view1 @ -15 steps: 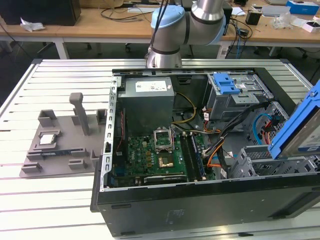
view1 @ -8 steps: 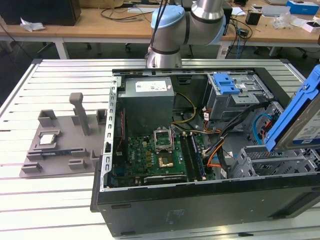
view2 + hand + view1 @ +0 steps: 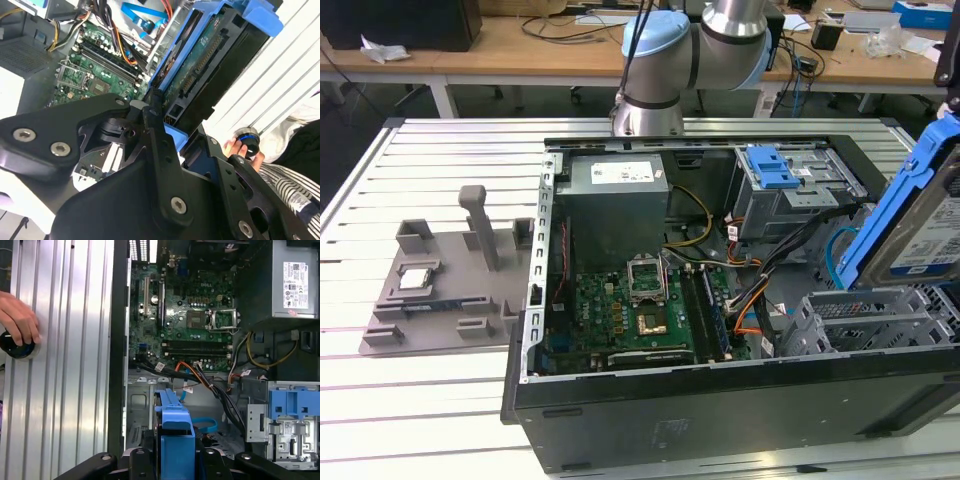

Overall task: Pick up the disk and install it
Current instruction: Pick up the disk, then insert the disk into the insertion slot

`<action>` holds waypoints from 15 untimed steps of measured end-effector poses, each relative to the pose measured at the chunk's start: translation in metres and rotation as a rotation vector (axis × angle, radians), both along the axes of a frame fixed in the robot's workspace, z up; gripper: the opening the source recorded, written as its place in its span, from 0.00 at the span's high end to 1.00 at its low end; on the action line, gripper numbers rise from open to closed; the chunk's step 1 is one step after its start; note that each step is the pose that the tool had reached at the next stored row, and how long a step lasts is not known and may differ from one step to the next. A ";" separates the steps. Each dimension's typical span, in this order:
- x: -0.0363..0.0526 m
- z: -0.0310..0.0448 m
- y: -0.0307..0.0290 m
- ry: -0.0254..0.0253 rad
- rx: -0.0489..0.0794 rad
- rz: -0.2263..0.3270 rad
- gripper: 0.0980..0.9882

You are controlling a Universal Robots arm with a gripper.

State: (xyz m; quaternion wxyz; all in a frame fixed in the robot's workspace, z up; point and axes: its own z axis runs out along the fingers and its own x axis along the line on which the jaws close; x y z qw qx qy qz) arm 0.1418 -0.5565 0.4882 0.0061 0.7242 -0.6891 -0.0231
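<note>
Backdrop: ribbed metal table [image 3: 440, 150] carrying an open computer case [image 3: 720, 410], cluttered desks behind, robot arm [image 3: 690, 50] at the far side.
Exterior view, disk: disk [image 3: 925, 235] way over at the exterior view's right edge, tilted up on edge, blue rail toward the case, hanging just above the metal drive cage [image 3: 880, 320].
Second wrist view, grip: gripper [image 3: 175, 129] clamped on the disk [image 3: 200, 65], black fingers [image 3: 155, 130] squeezing the blue carrier end.
Second wrist view, bystander: hand [image 3: 234, 148] resting on a round button [image 3: 247, 136] out on the table.
First wrist view, line-up: disk [image 3: 175, 432] seen edge-on over the bay area, cable bundle [image 3: 215, 392] running close by, motherboard [image 3: 190, 315] beyond.
Tip (just my read): worth squaring the rails to the cage slots first, then going in slow and straight. No twisting in the grip, and best kept off those cables so nothing snags.
</note>
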 end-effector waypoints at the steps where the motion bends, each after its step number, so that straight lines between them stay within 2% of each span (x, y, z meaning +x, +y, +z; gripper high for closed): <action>1: 0.0000 -0.0039 0.0021 0.0000 0.000 0.000 0.70; 9: -0.0061 -0.0212 0.0018 0.0001 -0.001 -0.016 0.70; 15: -0.0061 -0.0231 0.0018 0.0000 -0.001 -0.032 0.70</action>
